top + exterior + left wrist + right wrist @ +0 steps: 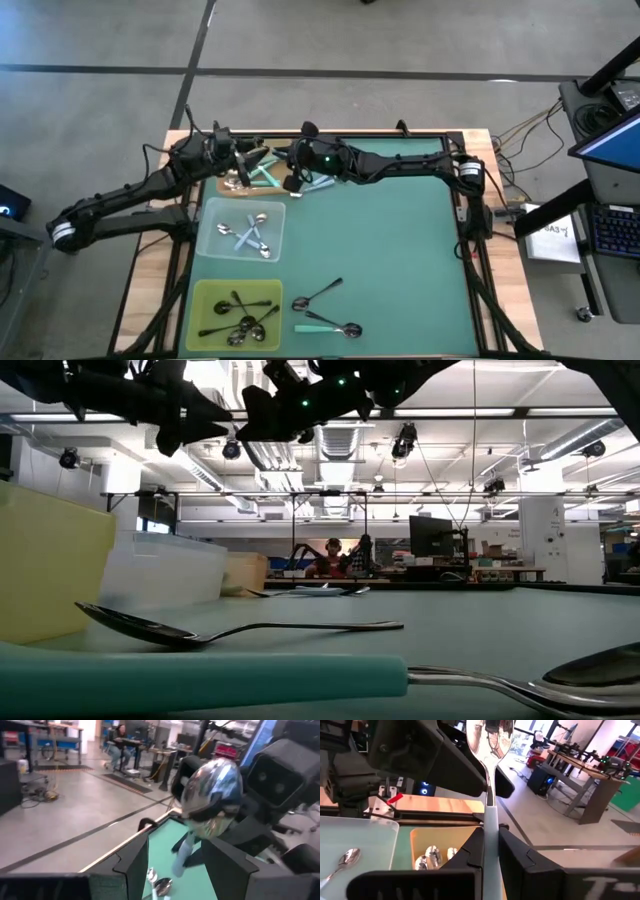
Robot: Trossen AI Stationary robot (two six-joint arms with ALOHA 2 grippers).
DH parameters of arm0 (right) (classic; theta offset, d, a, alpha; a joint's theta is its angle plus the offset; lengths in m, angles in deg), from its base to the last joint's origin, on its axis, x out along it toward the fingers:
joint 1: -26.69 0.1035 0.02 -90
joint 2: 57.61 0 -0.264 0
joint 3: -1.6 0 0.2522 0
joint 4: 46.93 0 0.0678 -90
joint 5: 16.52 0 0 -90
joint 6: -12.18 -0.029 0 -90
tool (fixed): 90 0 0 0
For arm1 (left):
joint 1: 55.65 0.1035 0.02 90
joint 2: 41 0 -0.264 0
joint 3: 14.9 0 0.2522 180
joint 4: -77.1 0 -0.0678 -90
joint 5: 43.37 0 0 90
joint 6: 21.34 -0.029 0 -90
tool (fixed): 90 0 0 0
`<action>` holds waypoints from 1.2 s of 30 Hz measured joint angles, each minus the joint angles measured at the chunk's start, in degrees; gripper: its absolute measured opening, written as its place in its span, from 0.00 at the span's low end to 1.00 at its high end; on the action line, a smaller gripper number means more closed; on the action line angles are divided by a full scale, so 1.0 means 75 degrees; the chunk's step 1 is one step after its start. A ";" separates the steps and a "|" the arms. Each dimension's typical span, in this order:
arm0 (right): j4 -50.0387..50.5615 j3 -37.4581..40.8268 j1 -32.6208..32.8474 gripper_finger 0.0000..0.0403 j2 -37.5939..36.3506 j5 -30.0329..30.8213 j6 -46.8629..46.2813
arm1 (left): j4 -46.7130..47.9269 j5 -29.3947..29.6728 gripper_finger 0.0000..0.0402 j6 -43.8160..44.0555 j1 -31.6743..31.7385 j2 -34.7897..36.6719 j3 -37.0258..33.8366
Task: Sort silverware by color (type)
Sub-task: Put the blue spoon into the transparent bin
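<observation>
My right gripper is shut on a spoon with a pale blue handle, held in the air above the tan tray at the table's far left. The spoon's shiny bowl reaches toward my left gripper, which is open. In the right wrist view its dark fingers stand on either side of the spoon's neck; whether they touch it I cannot tell. In the high view the two grippers face each other. My right gripper pinches the spoon's pale blue handle between its two fingers. The fingers are level and lie along the handle, which sticks out forward past the fingertips. The spoon is lifted clear of the tray, with its bowl at the far end, toward the left gripper.
A clear tray holds pale-blue-handled spoons, and a yellow-green tray near the front edge holds black-handled ones. The tan tray holds more spoons. Loose spoons lie on the green mat near the front. The mat's right half is free.
</observation>
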 joint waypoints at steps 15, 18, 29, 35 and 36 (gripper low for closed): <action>-0.0023 -0.0012 0.0155 0.05 0.0000 0.0132 0.0545 | -0.0608 -0.0333 0.08 0.0142 -0.0016 -0.0420 0.0000; -0.0007 -0.0012 0.0155 0.05 0.0000 0.0230 0.0598 | -0.0652 -0.0436 0.03 0.0335 -0.0012 -0.0451 0.0000; 0.0747 -0.0012 0.0149 0.28 -0.0187 0.0162 0.0172 | -0.0598 -0.0493 0.00 0.0364 -0.0003 -0.0444 0.0198; 0.2647 -0.0012 0.0149 0.39 -0.0735 0.0189 0.0185 | 0.0509 -0.0621 0.00 0.0152 -0.0006 -0.0389 0.0569; 0.3105 -0.0012 0.0149 0.40 -0.0811 0.0192 0.0046 | 0.1070 -0.0721 0.00 0.0075 -0.0003 -0.0377 0.0690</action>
